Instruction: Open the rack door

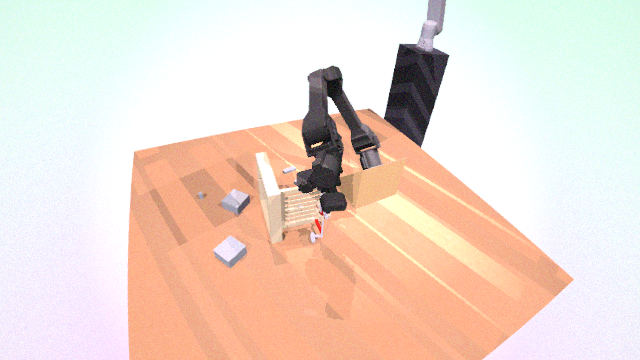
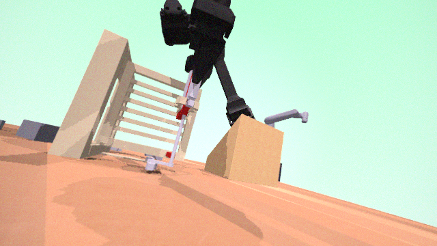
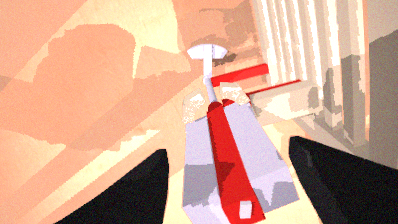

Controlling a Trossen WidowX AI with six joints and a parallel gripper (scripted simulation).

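The arm [image 1: 325, 127] bends over the table [image 1: 440, 260], above the slatted door [image 1: 301, 204]; two grey blocks [image 1: 236, 201] [image 1: 230, 251] sit left of the upright frame [image 1: 270, 200], a tan panel [image 1: 379, 184] to its right
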